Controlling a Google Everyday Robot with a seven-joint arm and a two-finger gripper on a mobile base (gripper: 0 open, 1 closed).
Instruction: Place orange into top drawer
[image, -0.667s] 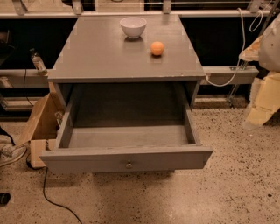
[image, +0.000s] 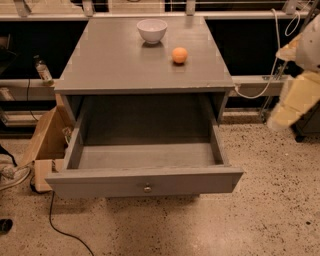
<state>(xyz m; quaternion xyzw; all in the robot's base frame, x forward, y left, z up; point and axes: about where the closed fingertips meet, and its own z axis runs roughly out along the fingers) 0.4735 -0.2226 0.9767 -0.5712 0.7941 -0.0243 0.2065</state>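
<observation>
The orange (image: 180, 55) sits on the grey cabinet top (image: 115, 65), toward the back right, just in front and to the right of a white bowl (image: 152, 30). The top drawer (image: 145, 181) is pulled fully out, and its inside is bare. A small round metal knob (image: 147, 188) sits at the centre of its front panel. My gripper (image: 279, 120) is at the lower end of the pale, blurred arm (image: 302, 90) at the right edge. It hangs beside the cabinet, well to the right of the orange and above the level of the cabinet top.
An open cardboard box (image: 45, 142) stands on the floor left of the drawer. A black cable (image: 57, 225) runs across the speckled floor at the front left. A small bottle (image: 42, 70) stands on a ledge at the left. White cables (image: 260, 90) hang at the right.
The arm at the right edge has shifted slightly to the left. The orange, bowl and drawer have not moved.
</observation>
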